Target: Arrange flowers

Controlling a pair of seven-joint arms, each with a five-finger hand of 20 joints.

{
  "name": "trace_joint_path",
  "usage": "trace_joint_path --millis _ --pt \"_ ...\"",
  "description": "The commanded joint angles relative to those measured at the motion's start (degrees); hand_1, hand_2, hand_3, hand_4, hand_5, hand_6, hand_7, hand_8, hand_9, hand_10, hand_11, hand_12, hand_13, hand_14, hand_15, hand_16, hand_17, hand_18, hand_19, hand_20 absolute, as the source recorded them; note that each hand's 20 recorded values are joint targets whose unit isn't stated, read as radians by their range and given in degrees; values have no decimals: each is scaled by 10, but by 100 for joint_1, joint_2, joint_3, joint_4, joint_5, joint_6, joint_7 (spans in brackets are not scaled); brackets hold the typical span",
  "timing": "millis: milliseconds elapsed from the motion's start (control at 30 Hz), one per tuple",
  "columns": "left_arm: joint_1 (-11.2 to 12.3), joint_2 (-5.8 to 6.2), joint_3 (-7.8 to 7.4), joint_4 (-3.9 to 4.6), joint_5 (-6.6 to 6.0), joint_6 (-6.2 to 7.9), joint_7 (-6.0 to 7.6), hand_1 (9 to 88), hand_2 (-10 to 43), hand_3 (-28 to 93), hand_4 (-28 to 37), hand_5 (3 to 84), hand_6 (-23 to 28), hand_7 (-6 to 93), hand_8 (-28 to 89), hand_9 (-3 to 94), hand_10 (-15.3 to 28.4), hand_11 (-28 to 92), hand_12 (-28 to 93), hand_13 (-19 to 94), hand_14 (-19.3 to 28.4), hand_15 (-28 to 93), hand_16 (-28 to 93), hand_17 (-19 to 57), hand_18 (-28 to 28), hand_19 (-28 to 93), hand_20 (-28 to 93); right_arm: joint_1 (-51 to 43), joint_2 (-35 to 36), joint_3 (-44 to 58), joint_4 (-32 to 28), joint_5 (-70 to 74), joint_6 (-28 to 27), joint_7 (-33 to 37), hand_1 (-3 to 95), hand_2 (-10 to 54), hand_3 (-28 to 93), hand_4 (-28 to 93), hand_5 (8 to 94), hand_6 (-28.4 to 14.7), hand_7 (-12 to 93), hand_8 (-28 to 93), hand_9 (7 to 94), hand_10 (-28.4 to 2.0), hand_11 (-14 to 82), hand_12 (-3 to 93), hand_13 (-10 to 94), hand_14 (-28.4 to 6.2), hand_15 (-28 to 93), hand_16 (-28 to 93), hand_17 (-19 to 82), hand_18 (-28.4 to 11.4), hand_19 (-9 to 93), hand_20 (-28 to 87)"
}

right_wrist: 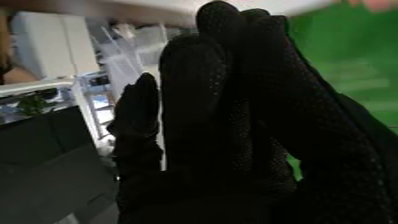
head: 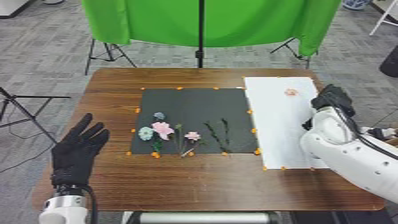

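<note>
My left hand [head: 78, 150] lies left of the dark mat, fingers straight and spread. At the white sheet's right edge is my right hand [head: 332, 100]; in the right wrist view the same hand [right_wrist: 204, 135] has curled fingers and no visible thing held. On the mat lie a large pink flower [head: 163, 129], a pale teal flower [head: 146, 133], a blue-grey flower [head: 159, 115], a small pink flower [head: 193, 135] and green stems [head: 225, 134]. A peach flower [head: 291, 92] rests on the white sheet, left of my right hand and apart from it.
The dark mat [head: 191, 100] and white sheet [head: 282, 135] lie side by side on the brown table [head: 213, 187], with orange markers along their edges. Beyond the table's far edge, a green cloth [head: 249, 25] hangs on stands.
</note>
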Motion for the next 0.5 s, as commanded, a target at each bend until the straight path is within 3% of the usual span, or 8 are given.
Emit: trace_joint_path --millis 33,133,267,400,500 --pt "96 49 54 22 -45 -19 43 233 67 836 -255 391 103 91 -78 364 212 287 109 244 282 622 -116 -81 271 584 63 555 116 -90 -188 -464 -377 40 564 -95 761 -283 818 24 276 -3 913 -38 122 368 746 -3 588 350 294 -189 845 440" --pt "110 28 43 20 -33 -30 15 233 67 835 -254 391 103 90 -78 365 212 287 110 244 282 622 -116 -81 271 584 62 532 135 -81 -185 -448 -802 -76 509 -95 772 -283 712 22 260 -53 812 -67 180 351 633 -37 673 300 225 -199 829 454" --pt "96 -4 25 22 -1 -41 11 233 67 836 -254 391 104 90 -78 364 211 287 110 245 282 622 -117 -82 271 584 62 359 166 153 -191 -187 -1642 -191 416 -95 843 -283 614 39 201 -153 630 -125 325 180 508 -105 737 162 143 -201 787 463" --pt "111 -21 0 12 27 -42 -5 234 67 835 -254 391 104 90 -78 364 212 286 110 244 282 622 -116 -82 271 583 62 163 129 295 1 -285 -2280 -466 361 -95 871 -283 520 52 195 -160 504 -154 265 138 377 -155 739 102 56 -220 722 453" --pt "80 24 45 18 -20 -7 42 233 66 836 -254 391 104 90 -78 364 212 286 109 245 282 622 -117 -82 271 583 62 9 78 502 55 -124 -2689 -394 346 -95 870 -283 493 54 193 -161 475 -162 228 134 347 -166 730 83 41 -224 706 447"
